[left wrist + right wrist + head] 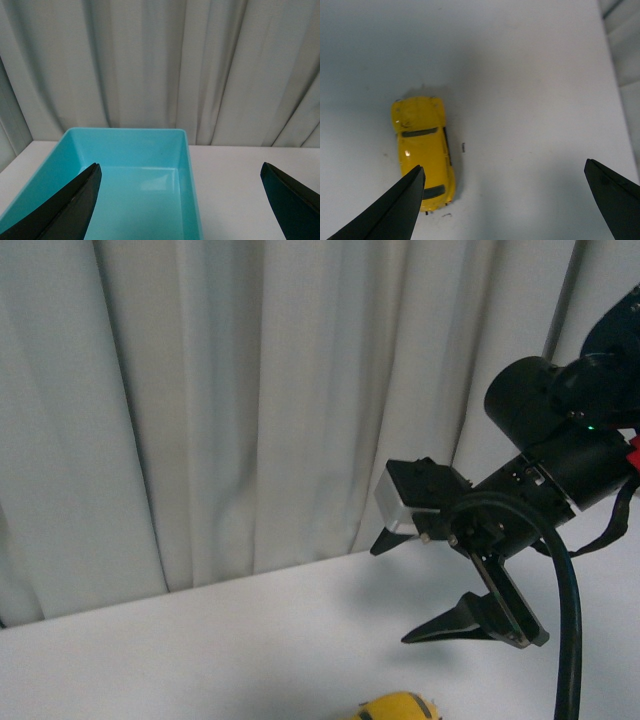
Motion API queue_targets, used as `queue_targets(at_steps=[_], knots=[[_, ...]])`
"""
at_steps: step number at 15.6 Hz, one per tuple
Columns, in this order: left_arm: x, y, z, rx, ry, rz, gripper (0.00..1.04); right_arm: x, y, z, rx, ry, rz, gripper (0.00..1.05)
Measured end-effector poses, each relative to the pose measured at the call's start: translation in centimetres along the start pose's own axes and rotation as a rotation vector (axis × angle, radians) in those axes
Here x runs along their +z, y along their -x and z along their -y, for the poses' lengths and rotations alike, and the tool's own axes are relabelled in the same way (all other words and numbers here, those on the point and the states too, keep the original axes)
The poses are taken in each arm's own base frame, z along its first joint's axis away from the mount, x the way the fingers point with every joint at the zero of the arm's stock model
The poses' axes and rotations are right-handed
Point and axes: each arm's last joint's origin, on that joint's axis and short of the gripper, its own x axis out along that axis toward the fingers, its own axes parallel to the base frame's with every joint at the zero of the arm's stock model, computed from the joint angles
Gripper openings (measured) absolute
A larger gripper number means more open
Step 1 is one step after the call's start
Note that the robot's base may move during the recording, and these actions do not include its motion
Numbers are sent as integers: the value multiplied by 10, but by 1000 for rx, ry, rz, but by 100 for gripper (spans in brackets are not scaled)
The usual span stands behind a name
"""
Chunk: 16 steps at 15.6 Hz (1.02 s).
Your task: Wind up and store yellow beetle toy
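Glossy yellow beetle w/ dark windows sits on white surface, below R end effector, which is spread wide, not touching it. L end effector also spread, over teal bin.

Front: body-mounted, facing curtain. Left wrist: level, same curtain, bin close. Right wrist: straight down; yellow beetle toy shared with front

I'm looking straight down on the yellow beetle toy on the white table, my right gripper spread wide above it, one finger overlapping the car's end.
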Motion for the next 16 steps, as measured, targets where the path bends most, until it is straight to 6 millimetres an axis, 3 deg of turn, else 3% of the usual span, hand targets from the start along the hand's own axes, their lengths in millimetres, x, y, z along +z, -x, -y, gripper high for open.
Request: queue_targets(at_steps=[7,12,16], knots=[[0,0,0,0,0,0,98,8,-66,-18,273,176,-87,98],[0,0,0,0,0,0,98,4,-76,-33,318,178,-159,98],[0,0,0,0,0,0,98,0,-75,-33,325,192,-238,98]])
